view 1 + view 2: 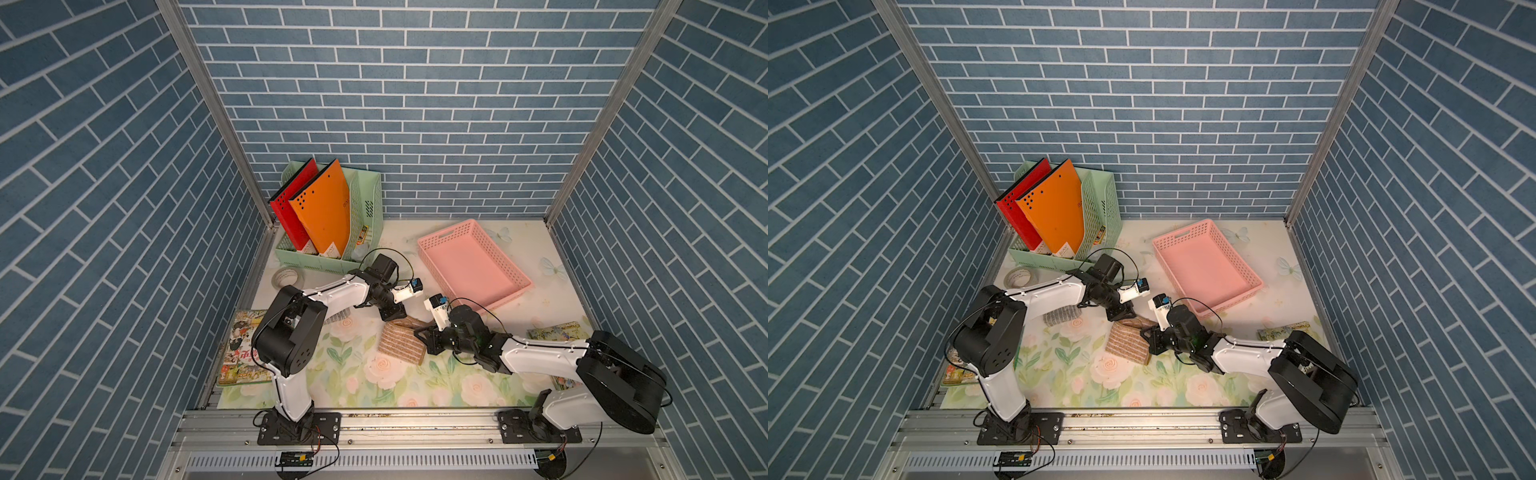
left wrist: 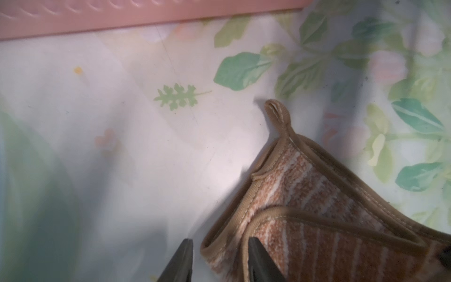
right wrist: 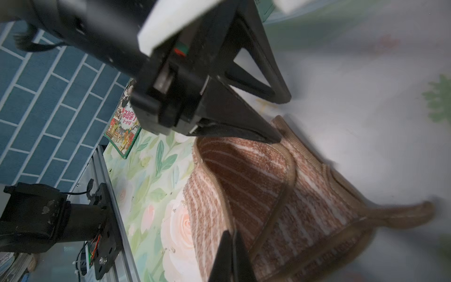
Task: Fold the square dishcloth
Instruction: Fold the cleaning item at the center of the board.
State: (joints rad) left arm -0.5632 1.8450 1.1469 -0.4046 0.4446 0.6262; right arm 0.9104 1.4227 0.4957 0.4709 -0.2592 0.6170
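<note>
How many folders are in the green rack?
2. The red folder stands in the rack nearest the side wall, and the orange folder leans right beside it. More could be hidden behind them.

Green file rack point(image 1: 370, 208) holds red folder point(image 1: 291, 195), orange folder point(image 1: 322, 212); pink basket point(image 1: 446, 232) nearby.

The left arm point(image 1: 332, 293) and right arm point(image 1: 540, 353) have white shells between black joints, thin black cables point(image 1: 384, 249) looping over, black base plates point(image 1: 328, 426) with silver screws.
</note>
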